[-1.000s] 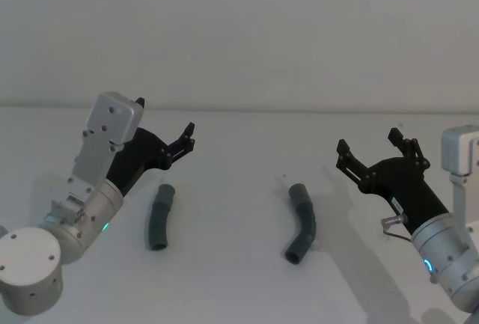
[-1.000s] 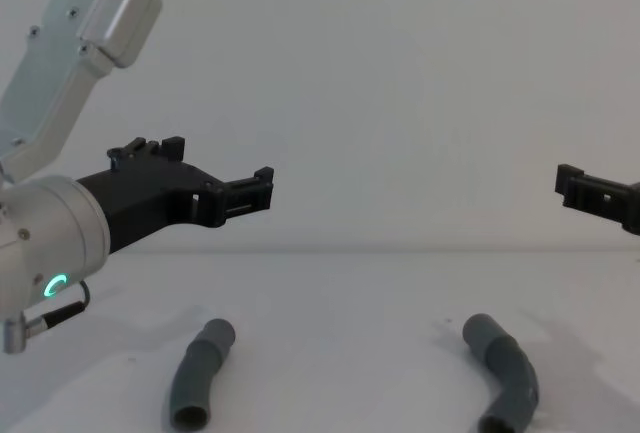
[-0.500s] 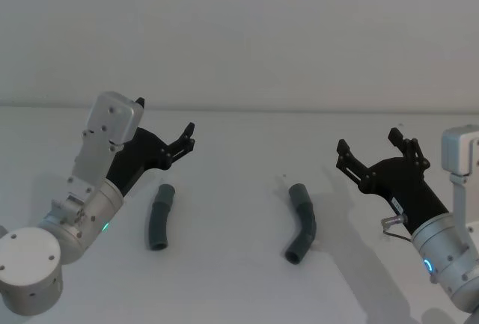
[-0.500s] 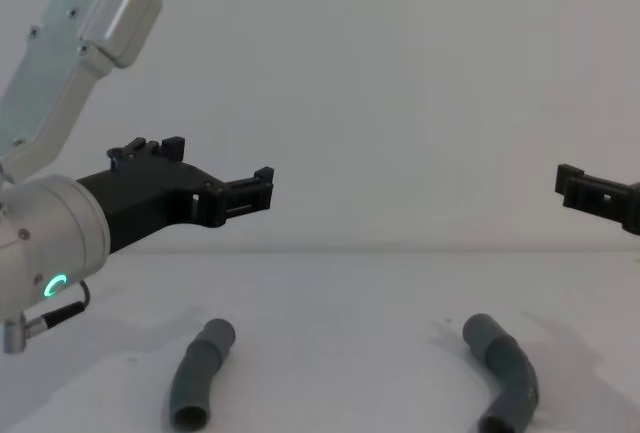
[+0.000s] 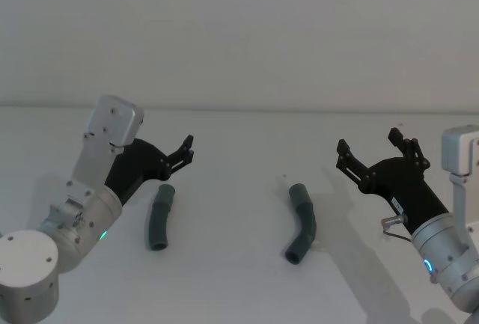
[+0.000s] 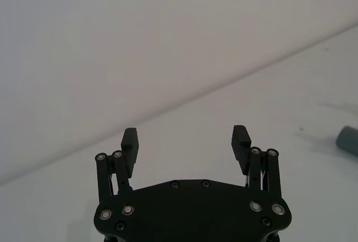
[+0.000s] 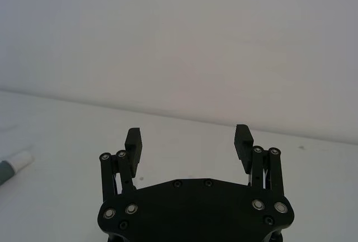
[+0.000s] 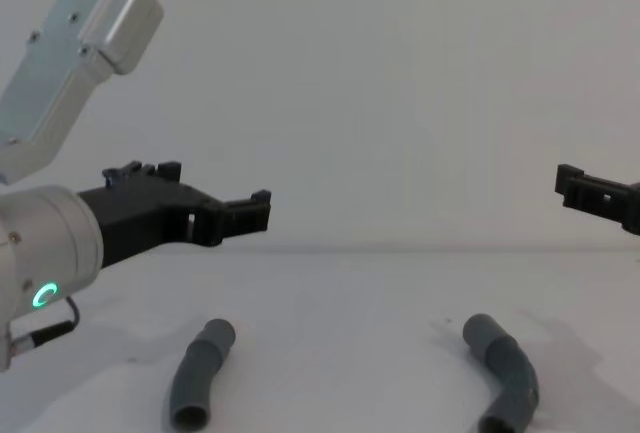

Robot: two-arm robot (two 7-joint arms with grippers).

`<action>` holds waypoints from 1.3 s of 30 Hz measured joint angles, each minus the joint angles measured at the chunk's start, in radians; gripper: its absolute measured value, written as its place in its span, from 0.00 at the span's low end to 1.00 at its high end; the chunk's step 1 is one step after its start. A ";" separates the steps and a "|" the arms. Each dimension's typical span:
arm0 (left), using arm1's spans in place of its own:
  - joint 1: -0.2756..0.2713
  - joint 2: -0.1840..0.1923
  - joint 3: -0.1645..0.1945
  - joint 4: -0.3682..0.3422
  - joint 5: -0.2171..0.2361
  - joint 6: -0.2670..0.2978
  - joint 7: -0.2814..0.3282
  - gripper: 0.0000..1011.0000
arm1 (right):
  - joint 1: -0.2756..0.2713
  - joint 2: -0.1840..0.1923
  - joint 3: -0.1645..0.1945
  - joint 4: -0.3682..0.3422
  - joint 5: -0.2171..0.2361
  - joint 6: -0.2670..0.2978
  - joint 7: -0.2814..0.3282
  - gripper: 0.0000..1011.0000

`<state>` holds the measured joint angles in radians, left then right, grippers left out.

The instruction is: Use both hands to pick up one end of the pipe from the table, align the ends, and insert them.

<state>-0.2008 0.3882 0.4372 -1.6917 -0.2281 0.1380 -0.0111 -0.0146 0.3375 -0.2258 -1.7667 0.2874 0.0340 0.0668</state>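
Two dark-grey bent pieces of the pipe lie apart on the white table [image 5: 232,279]. The left piece [image 5: 159,216] [image 8: 198,372] rests just below and in front of my left gripper [image 5: 171,144] [image 6: 185,136] [image 8: 215,191], which hovers open and holds nothing. The right piece [image 5: 301,222] [image 8: 505,373] lies to the left of my right gripper [image 5: 367,143] [image 7: 188,136], also open and empty, raised above the table. A grey cuff end [image 6: 348,140] shows in the left wrist view. In the right wrist view a grey cuff end, pale in the light, is seen.
A plain white wall [image 5: 239,32] rises behind the table's far edge. Bare table surface separates the two pipe pieces and lies in front of them.
My left gripper has dropped a little toward the table and the left pipe piece. The right gripper and both pipe pieces have stayed where they were.
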 joint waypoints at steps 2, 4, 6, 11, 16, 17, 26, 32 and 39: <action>0.007 0.001 -0.003 -0.011 -0.005 0.021 0.001 0.99 | 0.000 0.000 0.000 0.000 0.000 0.000 0.000 0.99; 0.021 0.003 -0.008 -0.033 -0.015 0.065 0.005 0.99 | 0.000 0.000 0.000 0.000 0.000 0.000 0.000 0.99; 0.030 0.005 -0.011 -0.046 -0.020 0.091 0.008 0.99 | 0.000 0.000 0.000 0.000 0.000 0.000 0.000 0.99; 0.056 0.007 -0.019 -0.085 -0.036 0.168 0.018 0.99 | 0.000 0.000 0.000 0.000 0.000 0.000 0.000 0.99; 0.085 0.008 -0.026 -0.126 -0.052 0.265 0.032 0.99 | 0.000 0.000 0.000 0.000 0.000 0.000 0.000 0.99; 0.088 0.008 -0.027 -0.131 -0.053 0.277 0.036 0.99 | 0.000 0.000 0.000 0.000 0.000 0.000 0.000 0.99; 0.125 -0.005 -0.038 -0.176 -0.068 0.394 0.065 0.99 | 0.000 0.000 0.000 0.000 0.000 0.000 0.000 0.99; 0.136 -0.014 -0.044 -0.188 -0.074 0.431 0.073 0.99 | 0.000 0.000 0.000 0.000 0.000 0.000 0.000 0.99; 0.139 -0.027 -0.051 -0.190 -0.077 0.448 0.076 0.99 | 0.000 0.000 0.000 0.000 0.000 0.000 0.000 0.99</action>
<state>-0.0613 0.3609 0.3857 -1.8822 -0.3050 0.5859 0.0652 -0.0146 0.3375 -0.2258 -1.7667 0.2874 0.0340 0.0668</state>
